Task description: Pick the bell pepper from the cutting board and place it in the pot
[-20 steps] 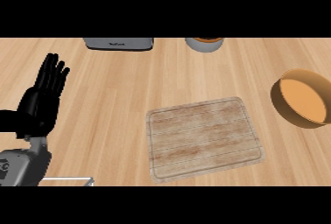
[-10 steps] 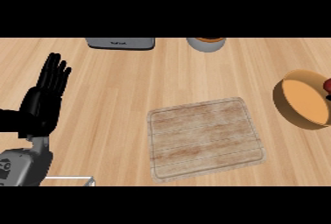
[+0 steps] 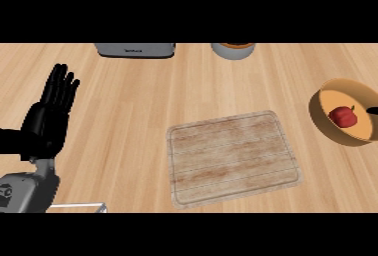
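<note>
1 pepper (image 3: 343,116), 1 pot (image 3: 323,118), 1 board (image 3: 232,156)

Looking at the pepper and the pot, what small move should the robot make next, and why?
Probably it should draw the right arm back, away from the pot. The red bell pepper already sits inside the pot and the cutting board is bare, so the placing looks done. Only a dark sliver shows at the right edge beside the pot; it is the right hand. The left robot hand rests open at the left.

Cut off by the top edge: grey appliance (image 3: 135,49) and a round container (image 3: 233,50). Clipped at the right edge: pot (image 3: 325,102), plus a dark shape (image 3: 372,110), the right hand. Right hand only just in view.
</note>
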